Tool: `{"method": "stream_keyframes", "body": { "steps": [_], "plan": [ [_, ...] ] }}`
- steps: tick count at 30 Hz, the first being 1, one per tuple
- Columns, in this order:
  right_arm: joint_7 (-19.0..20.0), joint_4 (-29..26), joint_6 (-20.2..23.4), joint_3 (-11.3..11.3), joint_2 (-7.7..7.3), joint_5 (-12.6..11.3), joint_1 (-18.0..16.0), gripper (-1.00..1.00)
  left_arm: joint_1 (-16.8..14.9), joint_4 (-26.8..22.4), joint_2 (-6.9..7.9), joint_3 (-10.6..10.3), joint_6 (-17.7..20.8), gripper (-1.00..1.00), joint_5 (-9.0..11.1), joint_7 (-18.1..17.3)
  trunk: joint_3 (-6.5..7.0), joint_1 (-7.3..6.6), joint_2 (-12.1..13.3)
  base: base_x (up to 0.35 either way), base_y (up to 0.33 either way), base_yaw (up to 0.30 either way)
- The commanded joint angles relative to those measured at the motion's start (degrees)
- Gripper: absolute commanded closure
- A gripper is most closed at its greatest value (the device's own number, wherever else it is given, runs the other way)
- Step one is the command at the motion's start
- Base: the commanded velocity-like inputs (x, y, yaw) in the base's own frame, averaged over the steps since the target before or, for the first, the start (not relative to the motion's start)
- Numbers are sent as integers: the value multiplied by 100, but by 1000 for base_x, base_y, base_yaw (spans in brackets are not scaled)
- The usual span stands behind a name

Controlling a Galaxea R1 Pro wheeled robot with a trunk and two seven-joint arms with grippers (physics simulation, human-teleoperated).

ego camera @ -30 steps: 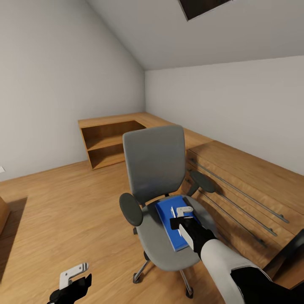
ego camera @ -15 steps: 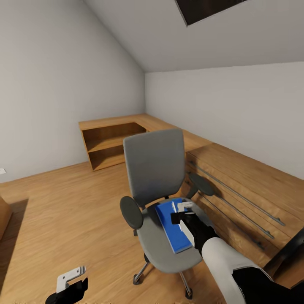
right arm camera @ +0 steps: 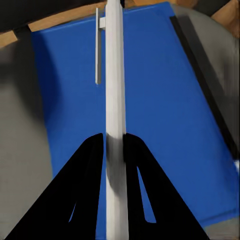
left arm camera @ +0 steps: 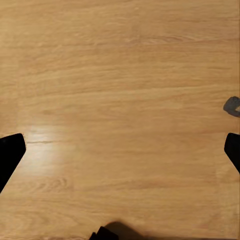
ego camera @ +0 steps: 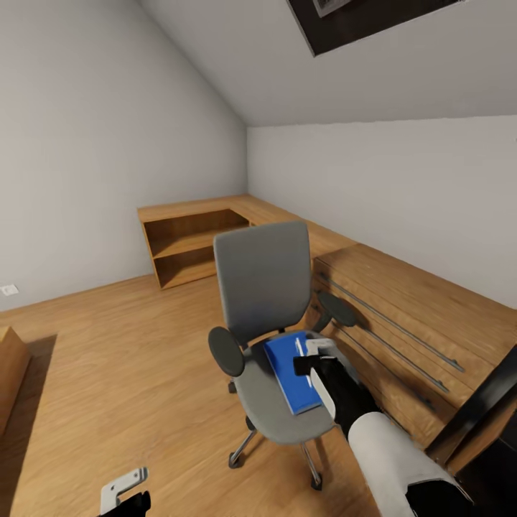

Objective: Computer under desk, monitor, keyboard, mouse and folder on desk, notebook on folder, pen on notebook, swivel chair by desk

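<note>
Grey and wheeled, the swivel chair (ego camera: 276, 345) stands on the wooden floor (ego camera: 129, 359) just in front of the long wooden desk (ego camera: 402, 301), its back upright and its armrests out to either side. On the chair's seat lies the blue folder (ego camera: 287, 370), or a blue notebook on it; the pictures do not settle which. The right gripper (ego camera: 310, 357) hangs over the edge of the blue cover nearest the desk, its black fingers (right arm camera: 85, 170) pinching a white pen (right arm camera: 114, 90) that runs lengthwise above the cover, clip side out. Compared with the frame a second earlier, the head camera has tipped upward and back: the chair sits smaller in the view, more of the dark skylight (ego camera: 373, 18) shows in the sloped ceiling, and a wall socket (ego camera: 8, 290) has come further into sight well beyond the chair. Against the chair itself, gripper and pen hold much the same place as before. The left gripper (ego camera: 123, 488) hangs low, well apart from the chair, dropped nearer the picture's edge; its wrist camera looks straight down at bare floorboards (left arm camera: 120, 100), fingertips (left arm camera: 10, 152) spread wide with nothing between them.
</note>
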Motion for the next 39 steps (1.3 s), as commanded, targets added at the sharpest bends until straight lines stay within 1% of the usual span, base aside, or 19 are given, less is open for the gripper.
{"method": "stream_keyframes", "body": {
  "steps": [1,2,3,4,5,6,7,8,9,10,15,19,24,31,39],
  "plan": [
    [-54,-499,203,14,-2,-11,234,100,-6,53,-59,17,-12,-100,23,26,13,-23,39,-11,0,0],
    [-110,-1057,384,7,-2,-13,510,100,-6,90,-101,39,-10,-100,20,25,31,-45,79,-7,0,0],
    [-154,-1355,488,4,-2,-14,659,100,-7,103,-115,47,-9,-100,19,24,49,-67,119,-6,0,0],
    [-265,-1954,709,-6,-2,-16,957,100,-5,122,-135,58,-7,-100,17,24,67,-89,159,-4,0,0],
    [-325,-2250,821,-15,-2,-17,1096,100,-5,129,-142,62,-7,-100,16,24,85,-111,199,-3,0,0],
    [-446,-2814,1042,-44,-2,-18,1348,100,-7,138,-152,68,-6,-100,16,24,103,-133,239,-2,0,0],
    [-499,-3073,1144,-63,-2,-18,1458,100,-8,142,-155,70,-6,-100,15,24,121,-155,279,-1,0,0],
    [-577,-3539,1324,-112,1,-20,1650,100,-9,147,-161,73,-5,-100,17,23,139,-177,319,0,0,0],
    [-605,-3747,1403,-136,2,-22,1734,100,-9,148,-162,74,-5,-100,16,23,157,-199,359,0,0,0],
    [-645,-4113,1548,-169,3,-24,1883,100,-7,151,-168,76,-8,-100,15,23,175,-221,400,0,0,0],
    [-702,-4907,1935,-227,2,-27,2192,100,-6,155,-176,78,-12,-100,10,23,264,-331,600,0,0,0],
    [-712,-5097,2066,-259,4,-34,2255,100,-6,155,-178,78,-13,-100,7,23,336,-419,761,0,0,0],
    [-716,-5190,2116,-277,2,-36,2279,100,-9,155,-178,78,-13,-100,-1,23,426,-528,961,0,0,0],
    [-725,-5406,2124,-293,6,-37,2287,100,-7,155,-179,73,-13,-100,-3,23,552,-682,1242,0,0,0],
    [-731,-5438,2109,-361,3,-37,2288,100,-4,155,-179,70,-14,-100,-4,31,695,-858,1563,0,0,0]
  ]
}}
